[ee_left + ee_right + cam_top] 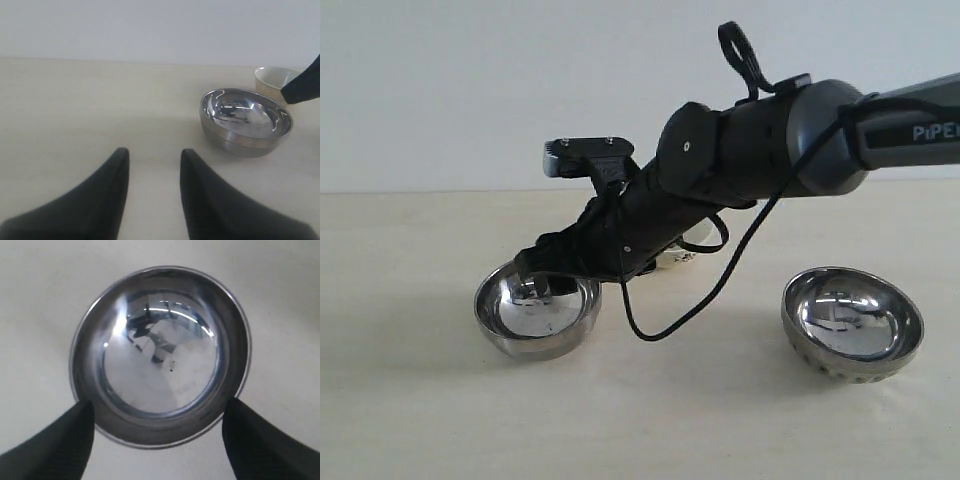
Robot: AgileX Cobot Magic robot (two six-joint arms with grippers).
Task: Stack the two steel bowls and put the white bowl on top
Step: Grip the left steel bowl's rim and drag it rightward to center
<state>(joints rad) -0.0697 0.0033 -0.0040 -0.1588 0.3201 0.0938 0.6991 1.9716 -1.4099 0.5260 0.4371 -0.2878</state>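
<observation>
The smooth steel bowl (pixel 537 310) stands at the left, mouth up. My right gripper (pixel 545 275) reaches across from the right and hangs just over its rim. In the right wrist view this gripper (pixel 159 404) is open wide, and its fingertips (pixel 80 425) flank the bowl's (pixel 160 355) near rim without gripping it. The dimpled steel bowl (pixel 852 322) stands alone at the right. The white bowl (pixel 272 80) stands behind the smooth bowl (pixel 246 122), mostly hidden by the right arm in the exterior view. My left gripper (pixel 152 152) is open over bare table, short of the smooth bowl.
The pale table (pixel 420 400) runs back to a white wall. A black cable (pixel 720 285) loops down from the right arm between the two steel bowls. A dark tip of the right gripper (pixel 302 86) overlaps the white bowl in the left wrist view.
</observation>
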